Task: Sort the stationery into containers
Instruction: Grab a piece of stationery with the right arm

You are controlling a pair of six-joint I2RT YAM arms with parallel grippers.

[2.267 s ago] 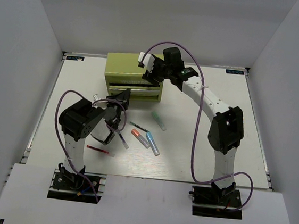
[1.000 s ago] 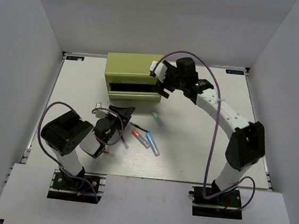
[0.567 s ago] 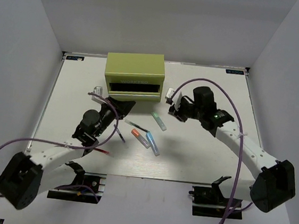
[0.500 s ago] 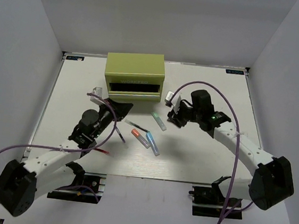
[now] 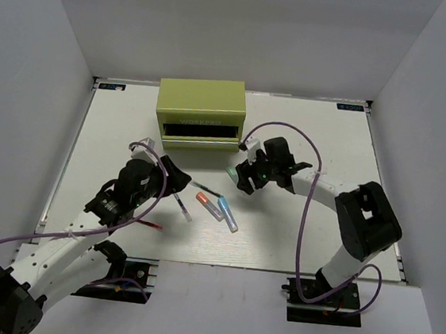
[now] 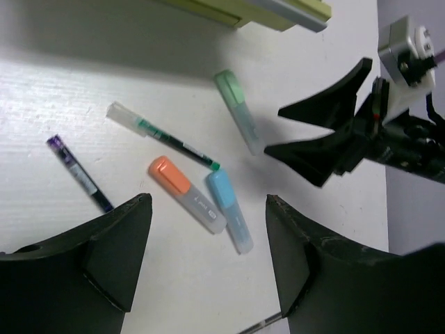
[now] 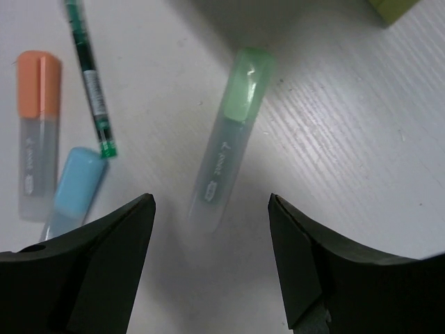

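Observation:
The olive-green chest point(image 5: 201, 109) stands at the back, a dark slot showing in its front. Loose stationery lies before it: a green-capped marker point(image 7: 228, 156), an orange-capped marker point(image 6: 186, 193), a blue-capped marker point(image 6: 229, 219), a thin green pen point(image 6: 163, 136), a purple pen point(image 6: 78, 182) and a red pen point(image 5: 149, 225). My right gripper point(image 7: 210, 200) is open, low over the green marker's clear end, its fingers on either side. Above the orange and blue markers my left gripper point(image 6: 207, 202) hangs open and holds nothing.
White walls close in the table point(image 5: 305, 223) on three sides. The right gripper point(image 6: 327, 136) shows in the left wrist view, close beside the green marker point(image 6: 238, 111). A corner of the chest point(image 7: 400, 7) lies just beyond the right gripper.
My right gripper has left the chest and come down over the green marker. The left arm has drawn back from the chest, bringing its gripper toward the markers.

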